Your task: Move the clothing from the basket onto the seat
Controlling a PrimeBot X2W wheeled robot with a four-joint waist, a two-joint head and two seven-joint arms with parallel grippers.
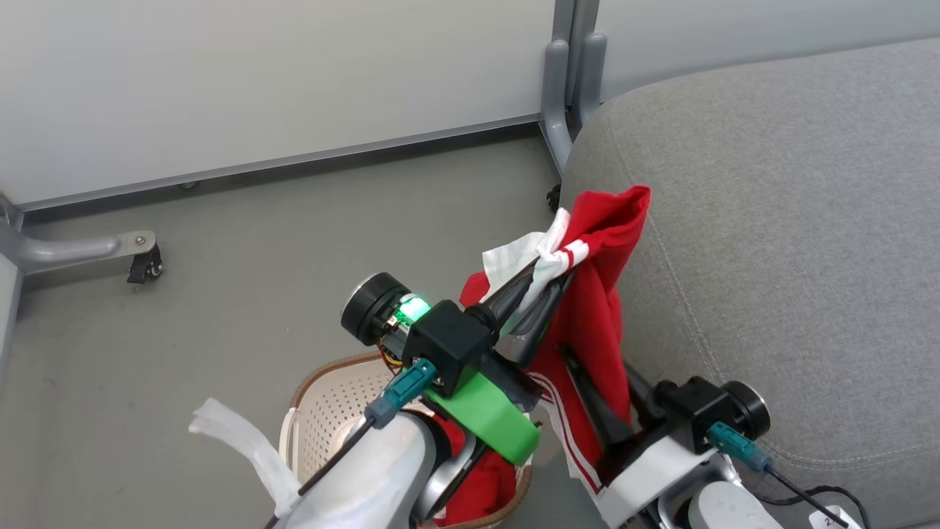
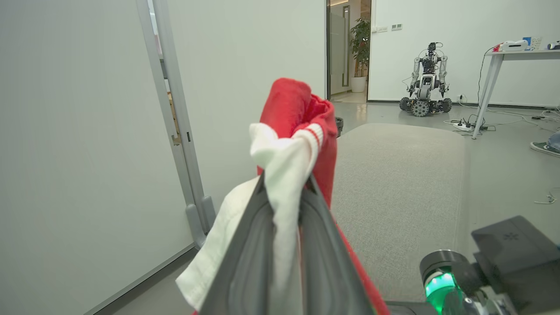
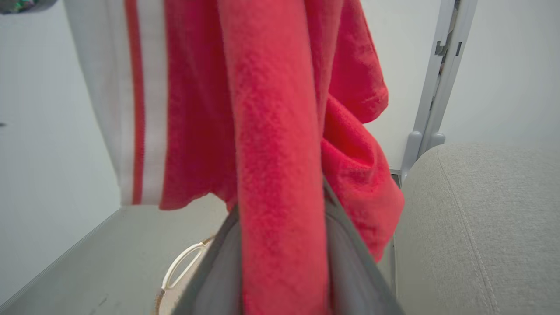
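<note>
One piece of the clothing, a red garment [image 1: 598, 294] with white panels and stripe trim, hangs in the air between both grippers at the seat's left edge. My left gripper [image 1: 547, 268] is shut on its bunched white and red top [image 2: 286, 144]. Lower down, my right gripper [image 1: 580, 375] is closing on a red fold [image 3: 280, 175]. The cream basket [image 1: 323, 411] stands on the floor below my arms, and a second red garment [image 1: 485, 485] lies in it. The light-grey seat [image 1: 793, 220] spreads to the right, with the hanging garment near its rounded corner.
A grey partition wall with a metal post [image 1: 569, 81] stands behind the seat. A caster foot [image 1: 143, 261] sits on the floor at left. Beyond the seat, the left wrist view has another robot [image 2: 426, 83], a table [image 2: 520, 50], floor cables and a person's shoe [image 2: 544, 146].
</note>
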